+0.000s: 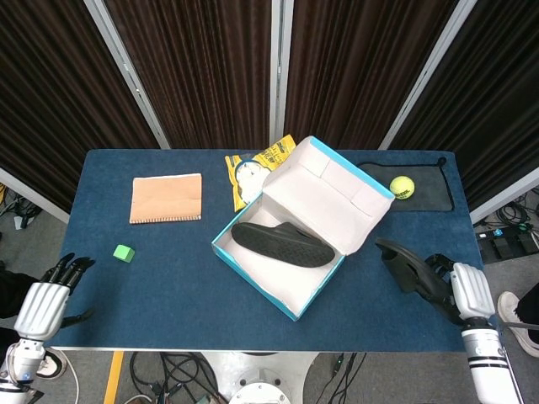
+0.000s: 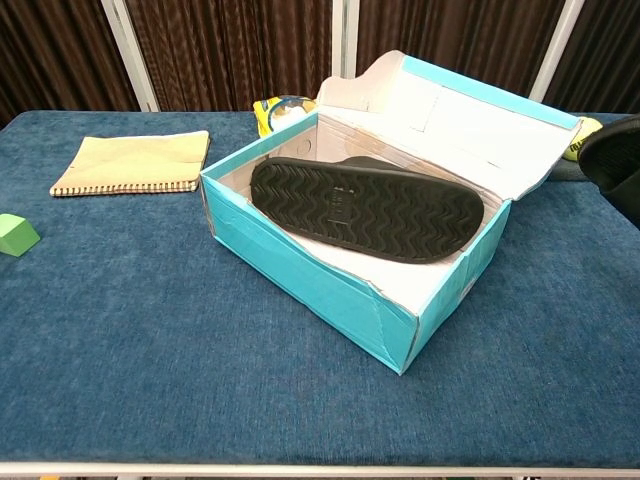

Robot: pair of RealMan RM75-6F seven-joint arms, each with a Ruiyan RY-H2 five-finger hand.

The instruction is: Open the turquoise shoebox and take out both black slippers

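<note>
Right hand (image 1: 461, 290) grips 1 slipper (image 1: 406, 268) (left hand (image 1: 42, 296) idle, fingers apart).

Shoebox (image 2: 330, 290) glossy turquoise card, matt white inside; slipper (image 2: 365, 208) matt rubbery ridged sole; table (image 2: 150, 340) napped cloth.

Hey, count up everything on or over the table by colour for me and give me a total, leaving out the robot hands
Black: 3, slipper in the shoebox, slipper in the right robot hand, mat
Turquoise: 1, shoebox
Yellow: 2, tennis ball, snack bag
Tan: 1, notebook
Green: 1, small block
Total: 8
</note>
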